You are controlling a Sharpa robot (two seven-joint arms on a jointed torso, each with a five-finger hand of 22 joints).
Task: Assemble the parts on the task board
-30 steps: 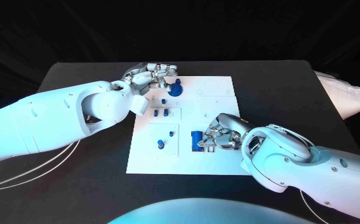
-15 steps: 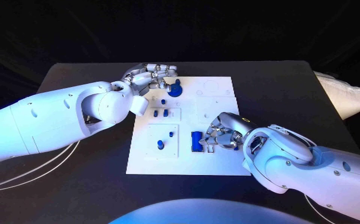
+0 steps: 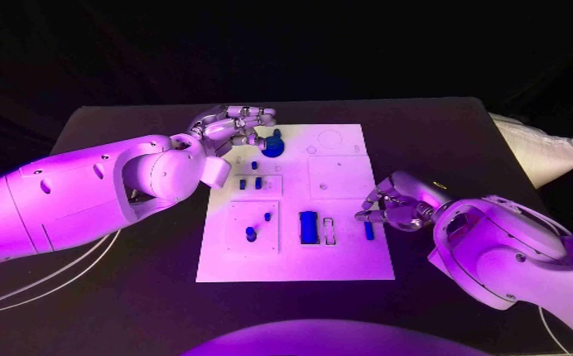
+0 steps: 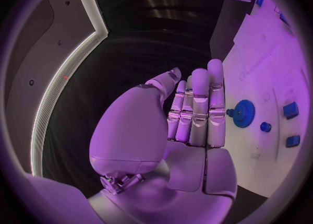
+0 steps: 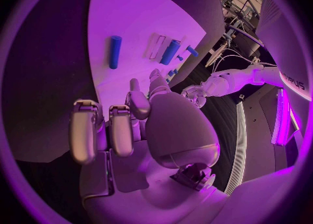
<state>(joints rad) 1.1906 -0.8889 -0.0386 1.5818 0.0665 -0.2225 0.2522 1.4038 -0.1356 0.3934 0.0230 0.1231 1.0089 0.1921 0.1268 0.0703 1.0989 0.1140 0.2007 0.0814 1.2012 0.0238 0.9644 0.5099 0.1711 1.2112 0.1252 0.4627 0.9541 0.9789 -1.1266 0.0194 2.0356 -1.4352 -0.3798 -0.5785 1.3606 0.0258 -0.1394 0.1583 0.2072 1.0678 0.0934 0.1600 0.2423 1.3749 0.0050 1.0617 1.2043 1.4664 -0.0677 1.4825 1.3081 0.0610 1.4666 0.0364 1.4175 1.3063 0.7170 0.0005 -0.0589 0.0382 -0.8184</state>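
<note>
Seating the small blue peg [image 3: 369, 229] lying loose near the task board [image 3: 346, 265]'s right edge calls for the empty, loosely curled right hand [image 3: 399, 204] beside it to pinch it squarely and lay it flat in the empty slot beside the big blue cylinder, while the left hand [image 3: 235, 127], fingers straight and empty, waits beside the blue gear [image 3: 272, 144]

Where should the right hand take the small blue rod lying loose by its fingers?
Probably pinch the blue rod across its middle, coming from above: it lies flat on the task board, long sides exposed, beside the right hand.
</note>
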